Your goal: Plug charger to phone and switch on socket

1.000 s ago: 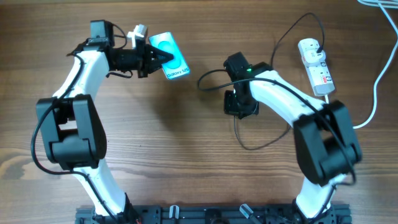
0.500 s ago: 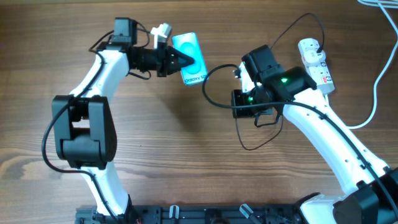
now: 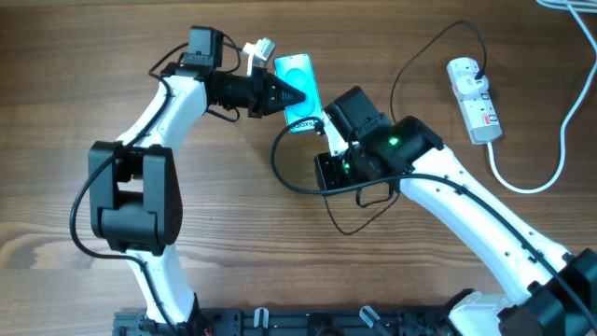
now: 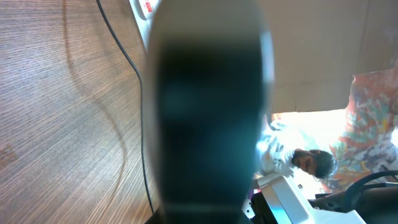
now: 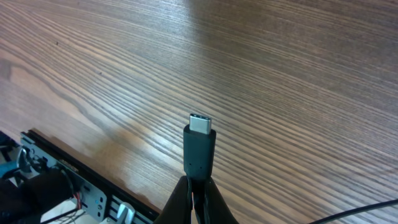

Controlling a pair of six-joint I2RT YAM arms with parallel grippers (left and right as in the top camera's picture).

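One wood-grain table [image 3: 280, 271] carries the socket [image 3: 474, 98] and looping charger [image 5: 199, 146].

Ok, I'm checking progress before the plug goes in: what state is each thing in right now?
phone: gripped by the left hand, screen up, nothing plugged in.
charger: plug tip pinched in the right hand, bare, not inserted.
socket: on the table, adapter in it; switch position unreadable.
left hand: shut on the phone.
right hand: shut on the charger.
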